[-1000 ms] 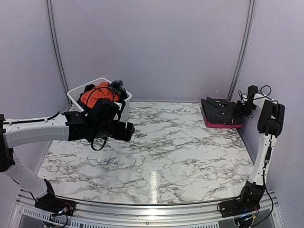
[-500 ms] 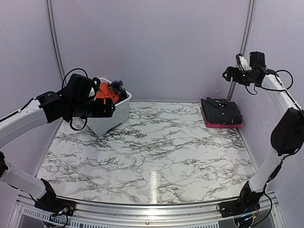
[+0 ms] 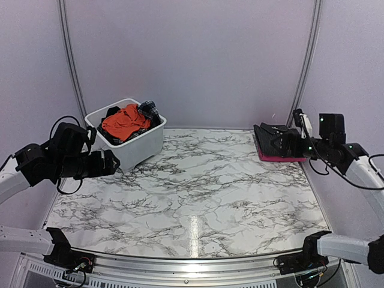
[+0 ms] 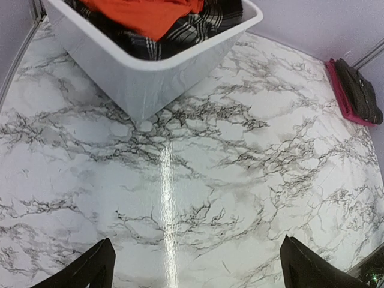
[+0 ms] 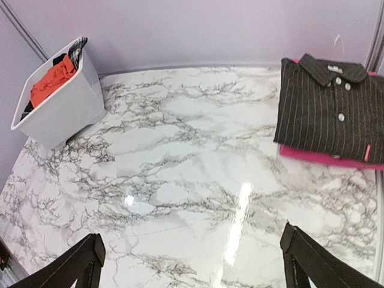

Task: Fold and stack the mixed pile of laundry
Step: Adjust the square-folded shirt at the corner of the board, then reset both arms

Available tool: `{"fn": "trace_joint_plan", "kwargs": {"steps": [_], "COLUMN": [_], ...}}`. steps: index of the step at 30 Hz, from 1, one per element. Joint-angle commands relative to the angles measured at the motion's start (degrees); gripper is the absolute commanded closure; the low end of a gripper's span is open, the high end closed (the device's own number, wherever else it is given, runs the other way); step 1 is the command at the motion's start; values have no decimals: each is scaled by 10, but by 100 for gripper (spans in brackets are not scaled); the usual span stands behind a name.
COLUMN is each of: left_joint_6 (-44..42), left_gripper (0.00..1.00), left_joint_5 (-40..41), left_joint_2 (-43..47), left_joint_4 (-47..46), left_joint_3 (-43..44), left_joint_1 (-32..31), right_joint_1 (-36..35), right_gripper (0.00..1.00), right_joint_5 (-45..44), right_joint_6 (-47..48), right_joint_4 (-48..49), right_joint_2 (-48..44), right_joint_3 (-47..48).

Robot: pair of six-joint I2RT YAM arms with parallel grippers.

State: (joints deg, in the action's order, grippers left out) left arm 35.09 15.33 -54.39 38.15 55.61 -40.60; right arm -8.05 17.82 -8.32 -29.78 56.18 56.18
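Observation:
The mixed laundry pile lies in two places. An orange garment (image 3: pixel 123 122) and a dark plaid piece (image 3: pixel 150 110) fill the white tub (image 3: pixel 141 147) at the back left. A folded black pinstriped shirt (image 5: pixel 329 114) rests on a folded pink cloth (image 5: pixel 315 157) at the back right. My left gripper (image 3: pixel 111 163) hovers open just left of the tub's front corner, nothing between its fingertips (image 4: pixel 99 267). My right gripper (image 3: pixel 287 143) is open and empty, raised in front of the folded stack (image 3: pixel 268 135). The tub's orange garment (image 4: pixel 144 15) and plaid cloth (image 4: pixel 192 33) show at the top of the left wrist view.
The marble table (image 3: pixel 204 192) spreads between tub and stack. Lilac walls with metal rails (image 3: pixel 306 66) close the back and sides. The tub (image 5: pixel 60 108) also shows at the far left of the right wrist view.
The tub stands as it did half a second ago. My left arm moved sideways to the tub's left. My right arm rose from the stack, then came back down beside it, its jaws opening.

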Motion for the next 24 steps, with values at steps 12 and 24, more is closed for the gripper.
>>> {"fn": "trace_joint_plan", "kwargs": {"steps": [12,24], "left_joint_6": [117,145], "left_gripper": [1,1], "left_joint_5": [1,14], "left_joint_2": [34,-47], "left_joint_4": [2,-37], "left_joint_3": [-123,-64], "left_joint_1": [3,17], "right_joint_1": [-12,-11], "right_gripper": [1,1], "right_joint_5": [13,-98], "right_joint_6": [-42,-77], "right_joint_4": [7,19], "right_joint_2": [-54,-60], "right_joint_3": [-118,-104]}}
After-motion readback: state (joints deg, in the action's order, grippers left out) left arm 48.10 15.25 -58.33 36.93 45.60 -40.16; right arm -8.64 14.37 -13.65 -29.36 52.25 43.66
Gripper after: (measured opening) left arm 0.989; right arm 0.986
